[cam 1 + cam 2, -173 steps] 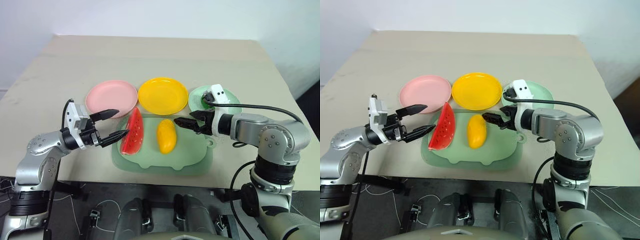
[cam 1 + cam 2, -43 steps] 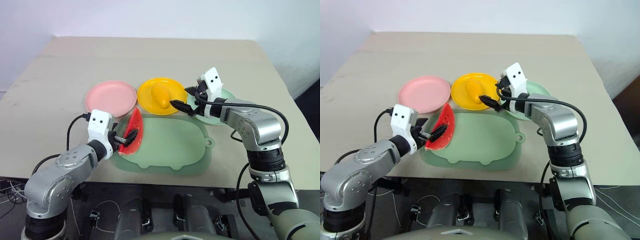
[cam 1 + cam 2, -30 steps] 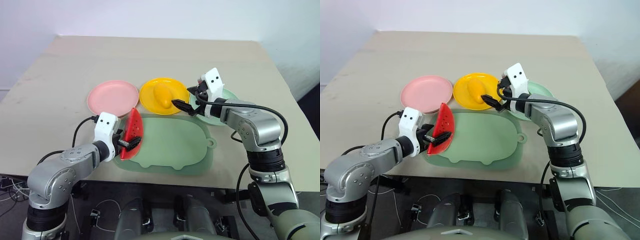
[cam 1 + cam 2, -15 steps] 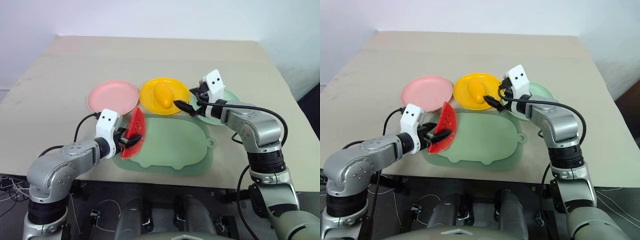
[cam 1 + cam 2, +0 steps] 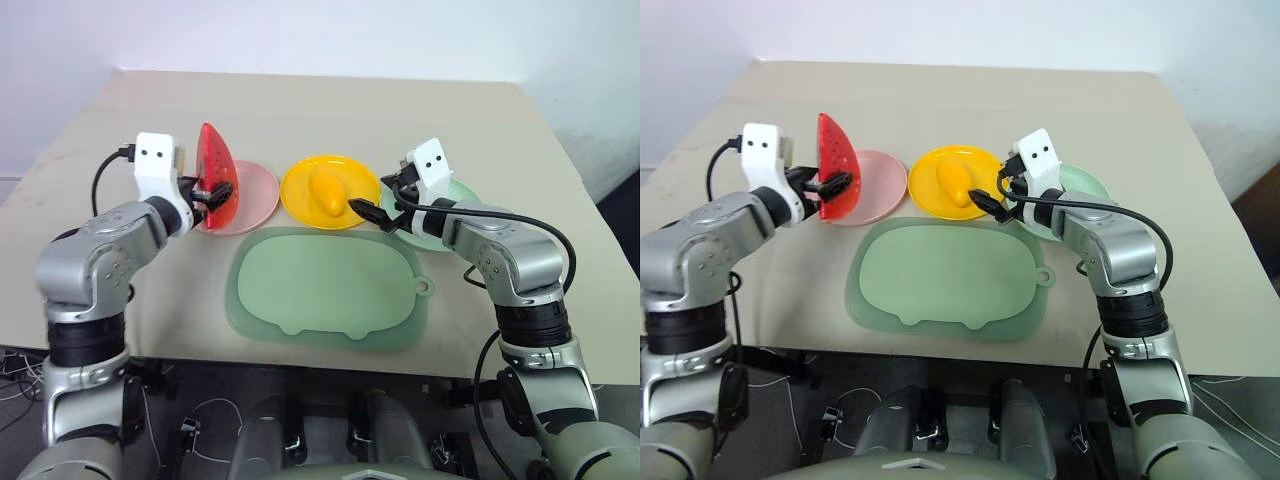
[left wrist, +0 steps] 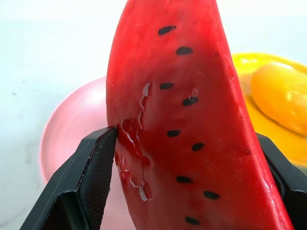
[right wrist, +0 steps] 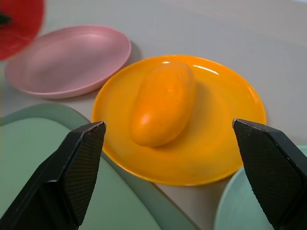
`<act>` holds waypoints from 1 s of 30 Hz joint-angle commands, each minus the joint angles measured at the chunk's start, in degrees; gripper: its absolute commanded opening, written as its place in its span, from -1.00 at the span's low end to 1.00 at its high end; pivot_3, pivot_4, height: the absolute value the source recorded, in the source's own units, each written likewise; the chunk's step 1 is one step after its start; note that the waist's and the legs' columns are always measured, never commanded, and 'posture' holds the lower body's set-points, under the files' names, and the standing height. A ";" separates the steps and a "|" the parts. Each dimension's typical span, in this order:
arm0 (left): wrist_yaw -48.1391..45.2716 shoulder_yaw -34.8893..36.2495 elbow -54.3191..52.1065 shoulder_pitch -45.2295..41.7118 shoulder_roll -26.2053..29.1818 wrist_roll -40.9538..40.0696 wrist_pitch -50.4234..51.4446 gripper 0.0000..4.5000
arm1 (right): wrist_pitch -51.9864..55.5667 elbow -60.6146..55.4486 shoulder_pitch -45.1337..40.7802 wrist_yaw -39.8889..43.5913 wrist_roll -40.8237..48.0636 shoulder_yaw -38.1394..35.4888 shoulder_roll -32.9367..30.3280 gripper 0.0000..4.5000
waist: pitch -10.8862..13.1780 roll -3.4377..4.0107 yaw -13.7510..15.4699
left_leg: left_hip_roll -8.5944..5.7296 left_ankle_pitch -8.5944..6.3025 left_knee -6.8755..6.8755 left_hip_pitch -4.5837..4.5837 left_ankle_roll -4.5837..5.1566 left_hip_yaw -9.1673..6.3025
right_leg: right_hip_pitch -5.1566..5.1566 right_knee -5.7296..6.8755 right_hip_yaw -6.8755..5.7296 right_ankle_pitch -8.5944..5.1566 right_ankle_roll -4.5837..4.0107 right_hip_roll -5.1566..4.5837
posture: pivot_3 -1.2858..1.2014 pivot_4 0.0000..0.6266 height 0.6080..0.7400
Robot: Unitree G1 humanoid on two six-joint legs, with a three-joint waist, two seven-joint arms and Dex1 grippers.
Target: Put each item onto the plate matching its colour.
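Fingers of my left gripper (image 5: 207,193) are clamped on the watermelon wedge (image 5: 215,176), one black pad (image 6: 91,177) pressed into each face low on the slice, and I hold it upright in the air over the near edge of the pale pink plate (image 5: 252,199). Fingers of my right gripper (image 5: 375,208) stand wide apart with nothing between them, hanging just above the near rim of the yellow plate (image 5: 352,177), where the mango (image 5: 325,190) already lies on its side. What worries me is the grip: I hold the wedge low down, with most of its length standing above the pads, so I judge a quick swing or tilt could make it pivot or slip out. If I let go while it is upright and this close to the plate's edge, I expect it could topple off the rim onto the worktop (image 5: 300,110) or back toward the green mat (image 5: 325,285). The wedge is a red slice dotted with small black seeds, and its paint is cracked and flaking beside my left pad, which may make that surface less sure to hold. The mango is a smooth orange-yellow oval, clear of my right fingers. Behind my right wrist lies the mint green plate (image 5: 465,195); I cannot tell what sits on it.
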 commanded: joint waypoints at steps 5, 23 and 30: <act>-1.73 -0.58 16.84 -7.79 -3.84 5.77 -11.15 0.47 | -1.35 -2.55 0.25 -0.35 -0.55 -1.65 -1.42 1.00 | 0.00 0.00 -0.28 | 0.02 0.01 -0.01 0.02 0.01 0.00 | -0.03 0.05 0.00 0.00 0.00 0.02 | 0.03 -0.52 0.33; -4.44 -1.67 27.90 -10.35 -4.88 11.51 -16.27 0.99 | -0.78 -3.60 1.72 -1.48 -1.04 -3.02 -3.30 1.00 | 0.01 -0.02 -0.38 | 0.02 0.07 0.07 0.02 0.14 0.00 | -0.08 0.23 0.00 -0.01 0.01 -0.03 | 0.03 -0.52 0.33; -5.11 -0.48 14.47 -7.56 -2.39 10.38 -10.35 0.99 | -0.86 -3.53 1.87 -1.36 -0.83 -3.32 -3.44 1.00 | 0.01 -0.02 -0.47 | 0.02 0.08 0.07 0.01 0.14 0.00 | -0.09 0.26 0.01 -0.01 0.01 -0.03 | 0.03 -0.52 0.33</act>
